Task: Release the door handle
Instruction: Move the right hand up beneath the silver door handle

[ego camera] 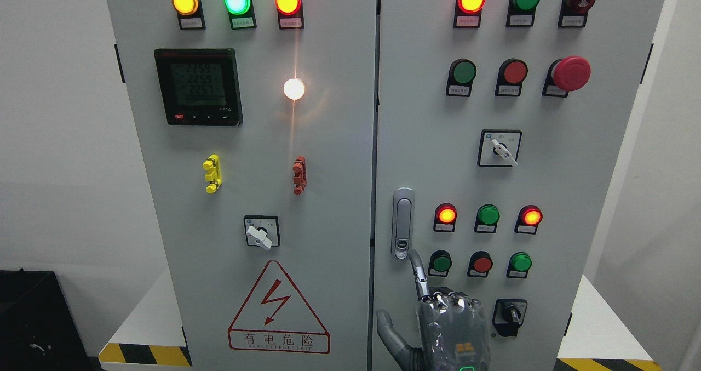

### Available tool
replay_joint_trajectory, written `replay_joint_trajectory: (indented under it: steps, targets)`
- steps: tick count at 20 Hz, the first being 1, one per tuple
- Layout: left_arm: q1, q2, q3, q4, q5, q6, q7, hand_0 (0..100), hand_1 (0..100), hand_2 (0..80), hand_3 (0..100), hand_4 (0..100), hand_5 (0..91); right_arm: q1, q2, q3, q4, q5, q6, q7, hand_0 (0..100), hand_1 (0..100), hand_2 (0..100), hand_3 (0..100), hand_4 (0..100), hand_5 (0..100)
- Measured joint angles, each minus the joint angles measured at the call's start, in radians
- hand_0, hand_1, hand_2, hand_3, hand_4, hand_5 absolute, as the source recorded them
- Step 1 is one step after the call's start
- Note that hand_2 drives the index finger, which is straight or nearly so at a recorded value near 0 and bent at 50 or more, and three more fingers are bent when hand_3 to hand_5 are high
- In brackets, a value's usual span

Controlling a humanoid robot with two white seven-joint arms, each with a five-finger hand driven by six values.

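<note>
The silver door handle [403,223] is set upright in the left edge of the cabinet's right door [575,195], lying flat in its recess. My right hand [438,310] rises from the bottom edge just below it, its back towards the camera. The index finger [417,269] is stretched up, with its tip just to the lower right of the round lock button at the handle's lower end. The other fingers are curled and the thumb [390,332] sticks out to the left. The hand holds nothing. My left arm is out of view.
The grey cabinet has two shut doors covered with lit indicator lamps, push buttons, rotary switches [499,149], a red emergency stop [570,73] and a meter [198,86]. A green button [440,263] sits right of the fingertip. A black box [33,321] stands at lower left.
</note>
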State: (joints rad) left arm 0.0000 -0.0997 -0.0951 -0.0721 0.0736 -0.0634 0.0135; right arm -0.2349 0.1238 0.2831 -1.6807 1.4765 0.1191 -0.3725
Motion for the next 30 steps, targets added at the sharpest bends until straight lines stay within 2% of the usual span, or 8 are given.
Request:
replay_joint_trajectory:
  steps: [12, 30]
  targets:
    - [0.0, 0.0, 0.0, 0.0, 0.0, 0.0, 0.0, 12, 56, 0.0, 0, 0, 0.0, -0.039, 0.001, 0.027, 0.029, 0.017, 0.03, 0.02, 33, 26, 8, 100, 100, 100]
    - [0.0, 0.0, 0.0, 0.0, 0.0, 0.0, 0.0, 12, 56, 0.0, 0, 0, 0.0, -0.047, 0.001, 0.029, 0.049, 0.018, 0.066, 0.024, 33, 25, 8, 100, 100, 100]
